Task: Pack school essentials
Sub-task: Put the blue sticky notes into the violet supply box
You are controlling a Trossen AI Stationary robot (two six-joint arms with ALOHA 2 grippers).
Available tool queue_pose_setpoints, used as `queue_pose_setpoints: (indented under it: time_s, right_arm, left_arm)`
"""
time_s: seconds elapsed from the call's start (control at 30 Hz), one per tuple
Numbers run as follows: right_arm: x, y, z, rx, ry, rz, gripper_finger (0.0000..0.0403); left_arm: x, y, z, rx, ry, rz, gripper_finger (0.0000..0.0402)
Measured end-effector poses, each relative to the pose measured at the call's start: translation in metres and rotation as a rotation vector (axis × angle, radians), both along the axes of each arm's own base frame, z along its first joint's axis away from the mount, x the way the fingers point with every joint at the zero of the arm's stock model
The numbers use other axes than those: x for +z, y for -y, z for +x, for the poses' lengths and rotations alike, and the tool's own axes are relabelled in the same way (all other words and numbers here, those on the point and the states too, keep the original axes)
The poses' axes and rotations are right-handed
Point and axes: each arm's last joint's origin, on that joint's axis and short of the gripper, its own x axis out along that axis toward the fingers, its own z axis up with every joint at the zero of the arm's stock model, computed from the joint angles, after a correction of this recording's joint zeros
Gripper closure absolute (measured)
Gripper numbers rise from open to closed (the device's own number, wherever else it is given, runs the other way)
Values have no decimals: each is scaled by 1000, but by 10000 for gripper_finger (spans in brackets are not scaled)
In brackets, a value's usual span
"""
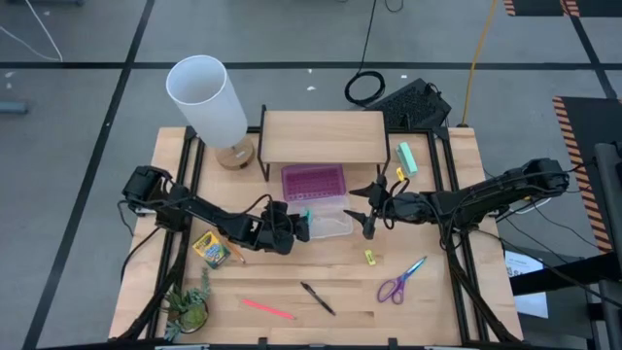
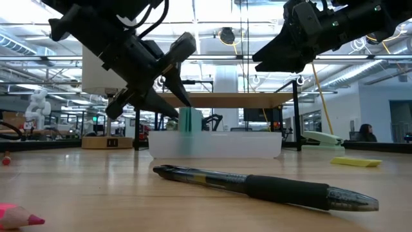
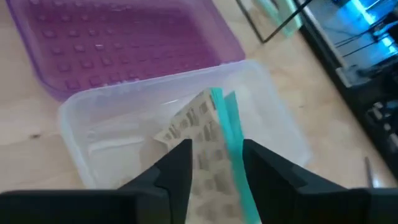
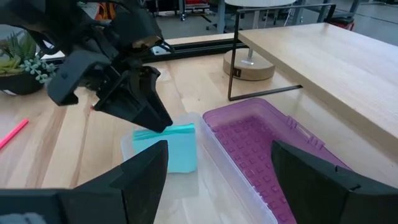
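Pale wooden tabletop (image 1: 428,311) underfoot, bright workshop ceiling lights beyond in the low view — and the action sits at the clear plastic box (image 1: 328,222) in the middle. Left gripper (image 3: 216,160) has its dark fingers pinched on the light-blue square note pad (image 4: 169,147), holding it upright on edge inside the clear box, its flat face toward the right wrist camera and its teal edge uppermost. From the left wrist, printed grey wrapping shows on the pad's side. Right behind the box lies the ribbed purple plastic lid (image 1: 313,180), inner side up.

Right gripper (image 1: 370,209) hovers just beside the box's right end — fingers spread wide, holding nothing.

Out on the table: the yellow-green crayon box (image 1: 209,249) lies flat at the left, the black pen (image 1: 318,297) lies diagonally near the front edge, tip toward the front-right, and the thin pink stick (image 1: 267,309) lies left of it, nearly crosswise. Purple-and-blue-handled scissors (image 1: 400,282) lie at the right, blades pointing back-right; the tiny yellow piece (image 1: 370,257) rests between them and the box.
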Motion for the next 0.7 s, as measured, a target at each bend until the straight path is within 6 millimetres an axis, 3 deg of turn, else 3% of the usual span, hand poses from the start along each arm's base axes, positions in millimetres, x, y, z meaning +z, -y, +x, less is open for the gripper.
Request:
queue_pose_setpoints:
  time_s: [0.27, 0.57, 0.7]
  right_arm:
    - [-2, 0, -1, -10, -17, 24, 126]
    - [-3, 0, -1, -11, -20, 26, 126]
    - [-2, 0, -1, -11, -13, 27, 126]
  left_arm:
    - [8, -5, -3, -55, -65, 58, 248]
    - [60, -16, -23, -220, -126, 256, 247]
    - [79, -14, -19, -470, -158, 490, 247]
